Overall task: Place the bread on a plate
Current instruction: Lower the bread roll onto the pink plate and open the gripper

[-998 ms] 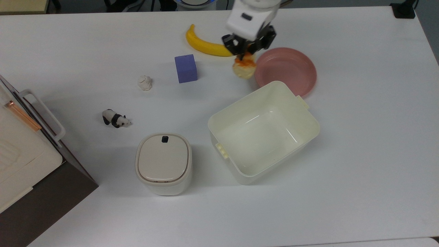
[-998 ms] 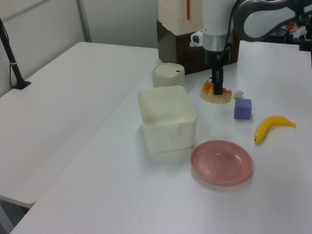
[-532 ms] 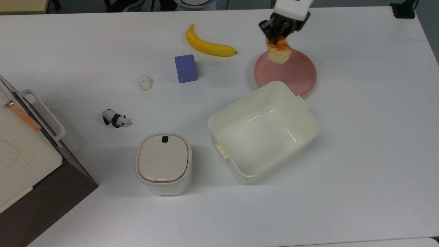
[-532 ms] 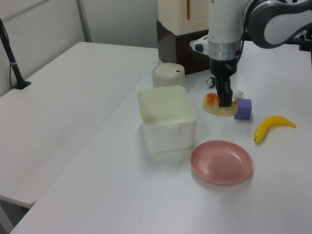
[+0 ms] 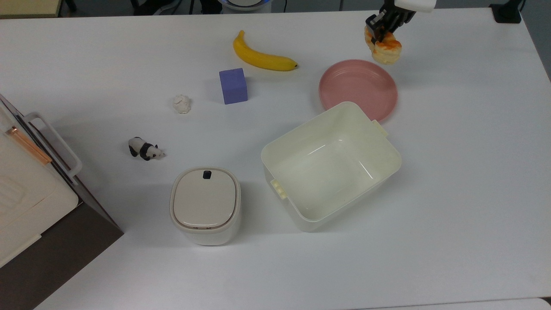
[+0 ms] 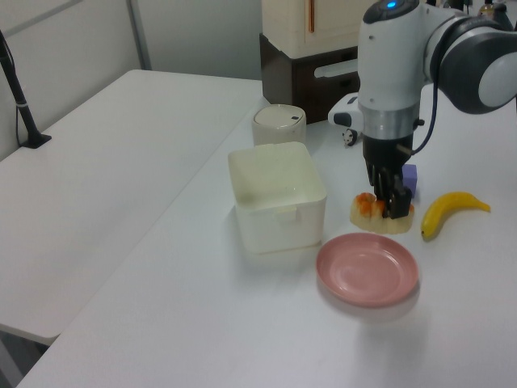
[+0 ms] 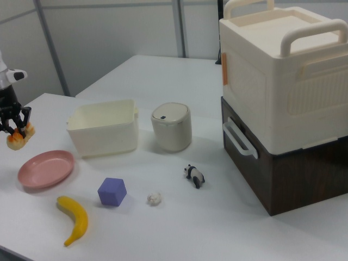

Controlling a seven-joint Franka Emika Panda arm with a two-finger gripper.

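Note:
My gripper (image 5: 382,32) (image 6: 389,204) (image 7: 13,129) is shut on the bread (image 5: 384,48) (image 6: 380,215) (image 7: 16,139), a pale roll with an orange glazed top, and holds it in the air. The round pink plate (image 5: 358,89) (image 6: 367,269) (image 7: 45,168) lies flat on the white table. In the top view the bread hangs just past the plate's upper right rim. The left view has it above the plate's far edge, and the right view puts it above and to the left of the plate.
A large cream tub (image 5: 330,165) (image 6: 279,195) (image 7: 103,127) stands right beside the plate. A yellow banana (image 5: 261,56), a purple cube (image 5: 233,85), a small white ball (image 5: 182,103), a panda figure (image 5: 145,149) and a lidded cream canister (image 5: 205,204) are spread over the table. Stacked storage boxes (image 7: 283,98) stand at one end.
The gripper carried the bread from beside the plate's left rim, across over the plate, to beyond its upper right rim in the top view. It has stayed shut on the bread throughout.

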